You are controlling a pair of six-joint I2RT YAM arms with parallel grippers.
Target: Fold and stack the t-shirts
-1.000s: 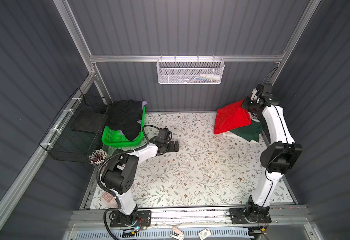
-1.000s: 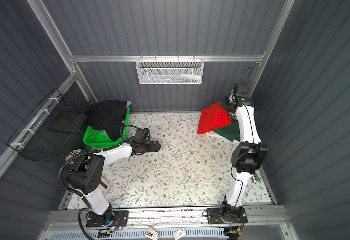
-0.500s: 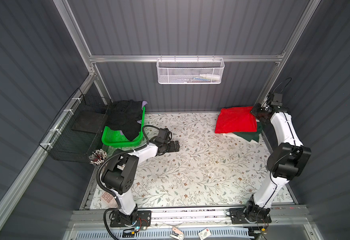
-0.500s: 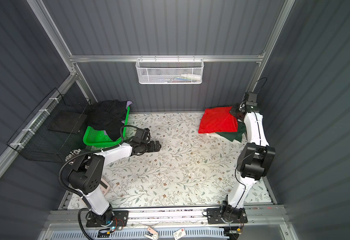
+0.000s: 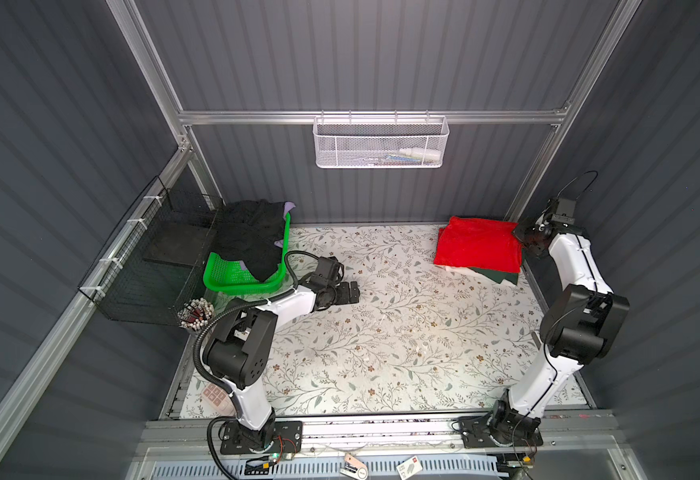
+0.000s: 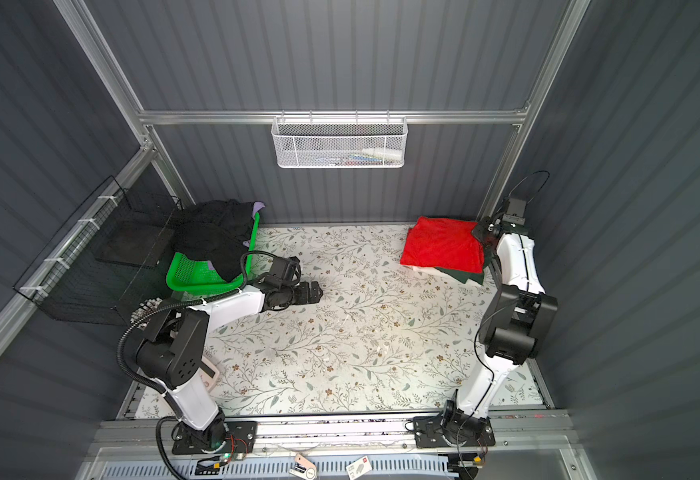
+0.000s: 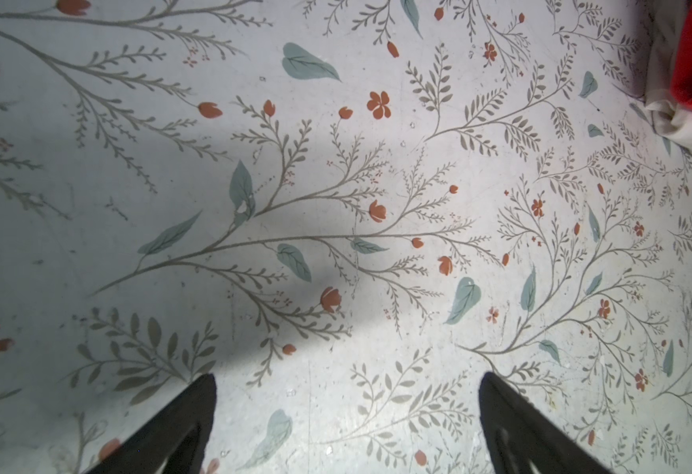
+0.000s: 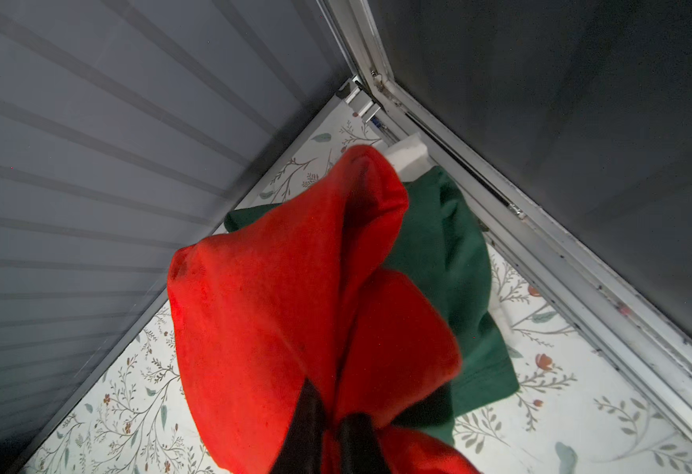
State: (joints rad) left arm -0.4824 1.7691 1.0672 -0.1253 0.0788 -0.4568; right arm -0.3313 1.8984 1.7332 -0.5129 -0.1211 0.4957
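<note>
The left tool (image 5: 349, 291) hangs low over the bare flowered table (image 5: 381, 353), left of the middle, its two fingers (image 7: 180, 427) spread wide with nothing between them. Just behind it, on the left side of the table, sits a green basket (image 5: 236, 283) with a black shirt (image 5: 252, 237) heaped in it and spilling over its rim; a bit of lavender shirt (image 5: 288, 206) shows at the far edge of the heap. Across the table, in the far right corner, the folded shirts are stacked: a white shirt (image 5: 458, 270) at the bottom, a dark green shirt (image 5: 498, 275) over it, and the red shirt (image 5: 479, 247) on top, all three showing in both top views. The right tool (image 5: 525, 240) is at the far right edge of this stack. In the right wrist view its fingers (image 8: 303, 431) stand close together with a fold of red cloth pinched between them, the red shirt bunching up from the green one below.
</note>
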